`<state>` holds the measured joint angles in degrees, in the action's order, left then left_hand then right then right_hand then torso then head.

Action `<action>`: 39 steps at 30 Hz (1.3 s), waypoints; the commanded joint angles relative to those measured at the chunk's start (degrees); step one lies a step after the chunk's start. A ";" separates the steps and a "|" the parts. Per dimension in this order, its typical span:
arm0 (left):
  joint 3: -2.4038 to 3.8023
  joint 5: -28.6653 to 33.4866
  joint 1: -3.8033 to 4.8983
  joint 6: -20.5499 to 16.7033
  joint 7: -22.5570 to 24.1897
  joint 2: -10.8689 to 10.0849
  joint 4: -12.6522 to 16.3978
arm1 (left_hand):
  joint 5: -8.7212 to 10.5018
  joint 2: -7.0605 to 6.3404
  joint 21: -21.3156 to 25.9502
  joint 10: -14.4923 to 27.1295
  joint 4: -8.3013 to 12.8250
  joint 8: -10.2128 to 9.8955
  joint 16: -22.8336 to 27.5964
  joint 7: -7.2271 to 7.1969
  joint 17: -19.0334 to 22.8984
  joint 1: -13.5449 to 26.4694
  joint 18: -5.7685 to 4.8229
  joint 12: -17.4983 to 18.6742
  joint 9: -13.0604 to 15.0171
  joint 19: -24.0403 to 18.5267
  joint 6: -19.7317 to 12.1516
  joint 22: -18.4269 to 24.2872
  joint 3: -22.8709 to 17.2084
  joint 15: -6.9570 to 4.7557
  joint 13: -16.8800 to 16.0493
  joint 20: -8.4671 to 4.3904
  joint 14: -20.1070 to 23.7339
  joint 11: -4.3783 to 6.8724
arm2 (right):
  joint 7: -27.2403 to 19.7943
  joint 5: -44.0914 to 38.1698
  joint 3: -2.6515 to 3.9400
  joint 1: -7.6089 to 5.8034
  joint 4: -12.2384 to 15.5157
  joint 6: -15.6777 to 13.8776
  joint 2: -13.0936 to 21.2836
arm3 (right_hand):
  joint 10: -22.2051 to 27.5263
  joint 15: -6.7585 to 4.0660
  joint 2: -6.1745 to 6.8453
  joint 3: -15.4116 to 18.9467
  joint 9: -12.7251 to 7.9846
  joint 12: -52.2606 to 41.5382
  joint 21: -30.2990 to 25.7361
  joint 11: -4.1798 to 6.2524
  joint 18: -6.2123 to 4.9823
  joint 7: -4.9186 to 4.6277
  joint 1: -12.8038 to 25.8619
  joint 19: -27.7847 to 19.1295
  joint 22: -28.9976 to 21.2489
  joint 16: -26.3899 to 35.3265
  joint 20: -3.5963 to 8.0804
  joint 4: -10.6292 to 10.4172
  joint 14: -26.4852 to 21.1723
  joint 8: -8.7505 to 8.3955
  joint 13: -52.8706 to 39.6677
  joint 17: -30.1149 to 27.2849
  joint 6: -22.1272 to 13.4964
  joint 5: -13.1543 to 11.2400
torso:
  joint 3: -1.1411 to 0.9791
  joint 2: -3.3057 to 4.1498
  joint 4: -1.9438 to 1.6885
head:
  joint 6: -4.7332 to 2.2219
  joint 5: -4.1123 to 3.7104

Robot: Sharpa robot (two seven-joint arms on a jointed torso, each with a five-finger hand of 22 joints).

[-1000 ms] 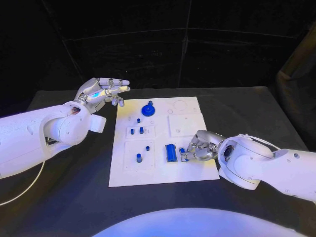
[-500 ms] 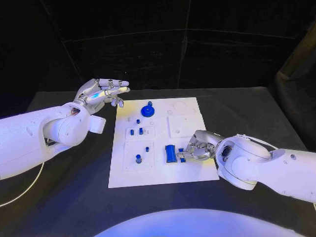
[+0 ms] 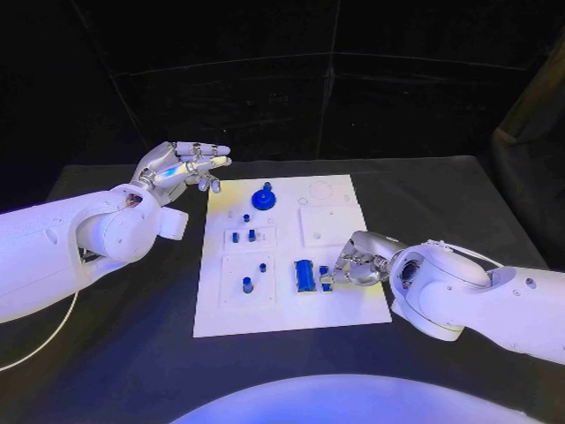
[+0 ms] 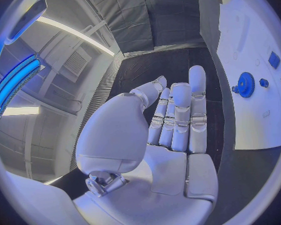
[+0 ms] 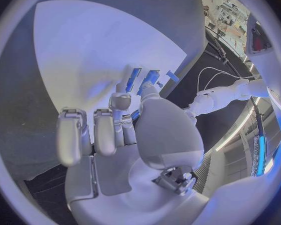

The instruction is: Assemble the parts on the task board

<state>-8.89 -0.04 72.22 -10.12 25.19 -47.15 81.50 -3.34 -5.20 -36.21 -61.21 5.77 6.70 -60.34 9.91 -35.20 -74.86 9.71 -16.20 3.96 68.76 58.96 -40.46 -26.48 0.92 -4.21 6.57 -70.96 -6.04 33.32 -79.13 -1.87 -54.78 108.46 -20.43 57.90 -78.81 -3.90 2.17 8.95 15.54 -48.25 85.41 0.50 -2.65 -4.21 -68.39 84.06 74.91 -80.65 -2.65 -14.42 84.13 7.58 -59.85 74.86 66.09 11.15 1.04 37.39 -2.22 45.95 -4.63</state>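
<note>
While the right hand (image 3: pixel 357 263) pinched a small blue part (image 3: pixel 323 276) at its fingertips over the white board (image 3: pixel 289 311), seating appeared next, and the left hand (image 3: pixel 181 166) hovered open, empty.

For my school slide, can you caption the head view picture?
Right hand reaches blue parts on the white task board while the left hand hovers open.
</note>
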 commanded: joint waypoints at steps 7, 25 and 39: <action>0.05 1.32 0.05 1.31 0.85 0.57 -1.04 | 0.22 -0.05 1.23 0.92 -0.31 0.36 2.84 0.27 4.16 1.01 0.74 -0.51 -0.10 -1.13 -0.56 0.59 1.11 0.37 0.19 0.25 2.75 -0.08 | -30.73 26.98 0.08 -2.15 -4.03 -7.30 2.01 | 10.03 1.57 -1.48 0.39 -0.92 19.96 -16.47 -2.28 -4.05 -2.20 -8.51 -13.73 -9.23 19.43 -1.30 2.50 -3.76 -2.91 14.00 -23.13 -5.56 0.62 | 0.29 -0.96 -0.06 | -1.48 -0.64; 0.06 9.15 -1.55 -1.13 4.00 7.41 -11.75 | 0.26 1.09 29.14 2.20 -3.28 -2.53 46.04 -0.77 26.10 1.32 0.96 9.51 -0.21 -24.70 -2.33 22.25 9.20 7.56 0.64 8.84 16.54 -3.96 | -58.90 67.74 1.40 -6.76 -36.30 4.72 -15.57 | 16.67 10.32 -7.21 0.15 -10.55 44.59 -72.23 -9.36 -7.92 -5.97 -15.56 -31.37 -55.17 76.03 -10.54 12.47 -19.25 -3.97 54.29 -68.13 -10.89 -3.49 | 0.64 -5.32 0.75 | -7.47 -1.13; 1.40 6.23 -3.56 -5.84 2.61 7.63 -9.98 | 3.34 5.20 36.21 31.24 -5.77 -6.70 54.22 -5.29 35.20 37.14 -3.85 16.20 -3.96 -45.88 -30.12 31.96 18.16 3.44 4.21 1.29 42.74 0.89 | -56.85 66.74 1.59 -6.41 -34.61 -2.97 -16.44 | 46.76 3.90 -2.17 -4.18 -15.54 48.25 -79.87 -4.67 -3.50 -1.13 26.21 -55.45 -66.37 80.65 -3.77 14.42 -49.74 -7.58 59.85 -74.86 -37.75 -11.15 | -0.15 -5.62 1.40 | -9.71 1.59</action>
<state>-7.64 7.25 68.72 -12.50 27.32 -39.43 70.83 -0.82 -0.79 -3.22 -40.54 0.57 0.93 -8.27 6.24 -5.22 -51.00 8.26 -1.30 0.88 30.95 39.00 -11.51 -11.25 5.90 -0.83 10.63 -38.14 -6.96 -22.22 -14.44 -0.37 -61.12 72.98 -19.65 41.38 -43.32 2.18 -1.34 6.48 0.90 -1.08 7.50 -5.64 -7.97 -7.21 -57.03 38.67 11.55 -1.07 -8.69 0.00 46.51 1.07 -0.82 1.01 38.33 4.92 1.30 32.06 -1.26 36.80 -3.97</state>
